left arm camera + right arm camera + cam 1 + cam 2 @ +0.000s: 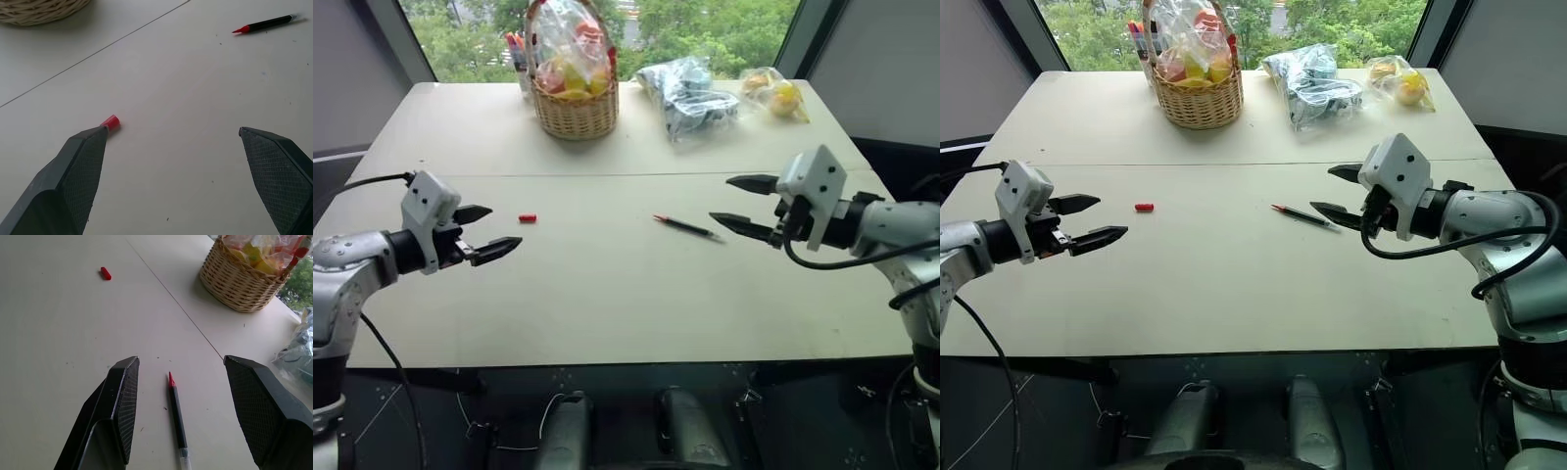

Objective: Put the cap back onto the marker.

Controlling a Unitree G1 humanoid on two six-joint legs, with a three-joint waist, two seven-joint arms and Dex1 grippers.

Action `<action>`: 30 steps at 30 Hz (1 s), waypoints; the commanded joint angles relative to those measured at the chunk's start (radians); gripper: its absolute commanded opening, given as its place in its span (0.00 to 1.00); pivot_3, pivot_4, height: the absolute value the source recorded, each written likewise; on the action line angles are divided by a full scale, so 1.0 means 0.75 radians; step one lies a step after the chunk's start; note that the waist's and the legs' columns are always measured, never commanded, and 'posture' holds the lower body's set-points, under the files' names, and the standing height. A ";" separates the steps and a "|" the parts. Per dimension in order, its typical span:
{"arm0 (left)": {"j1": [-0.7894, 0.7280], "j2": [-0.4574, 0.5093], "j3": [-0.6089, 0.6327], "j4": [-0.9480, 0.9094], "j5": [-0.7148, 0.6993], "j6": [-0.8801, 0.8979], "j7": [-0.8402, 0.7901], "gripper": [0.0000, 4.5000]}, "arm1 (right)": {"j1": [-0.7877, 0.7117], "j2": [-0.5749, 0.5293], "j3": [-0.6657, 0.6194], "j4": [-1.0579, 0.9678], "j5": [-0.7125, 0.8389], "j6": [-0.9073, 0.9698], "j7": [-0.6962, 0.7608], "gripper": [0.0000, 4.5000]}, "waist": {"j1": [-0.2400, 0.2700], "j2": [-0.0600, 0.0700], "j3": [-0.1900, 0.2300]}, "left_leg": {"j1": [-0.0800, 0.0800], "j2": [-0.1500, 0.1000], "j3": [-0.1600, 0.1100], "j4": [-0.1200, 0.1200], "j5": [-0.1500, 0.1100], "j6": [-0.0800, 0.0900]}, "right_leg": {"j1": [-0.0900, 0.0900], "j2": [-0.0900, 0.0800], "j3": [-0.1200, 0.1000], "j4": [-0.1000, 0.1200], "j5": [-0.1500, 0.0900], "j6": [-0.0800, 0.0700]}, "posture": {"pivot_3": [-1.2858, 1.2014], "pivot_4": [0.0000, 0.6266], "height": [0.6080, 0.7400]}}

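We have both arms raised over the pale table (607, 294), each pointing inward at its own half of the job, which looks like a deliberate split: one piece for each arm. Our left gripper (485, 232) hangs with its black fingers spread wide and empty, aimed at the cap (528, 217), which lies on the table just ahead of the fingertips and apart from them. Our right gripper (746, 204) is likewise parted with nothing between the fingers, and the marker (687, 227) lies on the table just in front of it, lined up with the gap in the right wrist view, so we judge it is set for a pinch on the barrel. The marker lies flat, its long axis slanting across the table, the bare red tip pointing towards the cap and our left side, the back end towards the right gripper; that end looks pale or clear, though we cannot be sure. Cap and marker lie well apart. The wicker basket (574, 110) of wrapped fruit and the plastic bags (690, 93) sit far back by the window, clear of the work.
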 commanded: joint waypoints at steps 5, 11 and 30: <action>-0.003 0.018 0.042 0.007 0.000 -0.015 -0.009 0.99 | -0.025 0.000 -0.003 -0.037 0.010 -0.017 -0.010 0.63 | 0.000 0.000 0.000 | 0.000 0.000 0.000 0.000 0.000 0.000 | 0.000 0.000 0.000 0.000 0.000 0.000 | 0.52 0.24 1.00; -0.077 -0.020 -0.007 0.217 0.048 -0.096 -0.029 0.99 | -0.013 0.014 0.007 -0.041 0.000 -0.026 -0.025 0.63 | 0.000 0.000 0.000 | 0.000 0.000 0.000 0.000 0.000 0.000 | 0.000 0.000 0.000 0.000 0.000 0.000 | 0.52 0.24 1.00; -0.779 -0.429 -0.289 1.556 0.537 -0.763 0.118 0.99 | 0.137 0.004 -0.061 -0.172 -0.021 0.004 -0.138 0.63 | 0.002 -0.001 0.000 | -0.002 -0.001 0.000 0.001 -0.001 0.001 | -0.001 0.000 -0.001 0.001 0.003 0.005 | 0.52 0.24 1.00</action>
